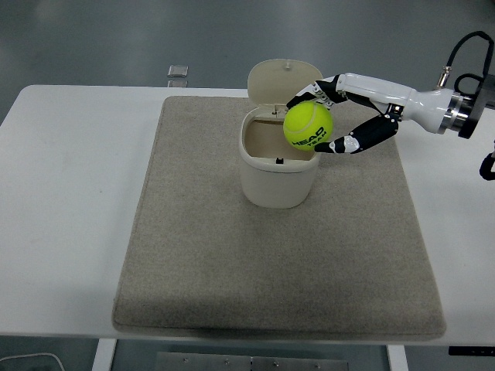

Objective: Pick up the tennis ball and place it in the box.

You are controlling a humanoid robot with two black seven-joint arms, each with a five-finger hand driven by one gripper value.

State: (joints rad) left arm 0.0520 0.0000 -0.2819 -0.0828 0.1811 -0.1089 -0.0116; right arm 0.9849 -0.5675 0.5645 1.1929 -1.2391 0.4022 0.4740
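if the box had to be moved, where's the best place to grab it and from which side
Probably by the front and side walls of the box, coming from the left. Its lid stands open at the back, and the right hand holds the ball over the right rim.

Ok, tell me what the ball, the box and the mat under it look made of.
Tennis ball: fuzzy yellow-green felt with dark print, held in the right hand.
Box: smooth cream plastic by its look, matte, with a hinged lid standing open.
Mat: grey-beige fabric, likely felt or short-pile carpet, dull and slightly mottled.
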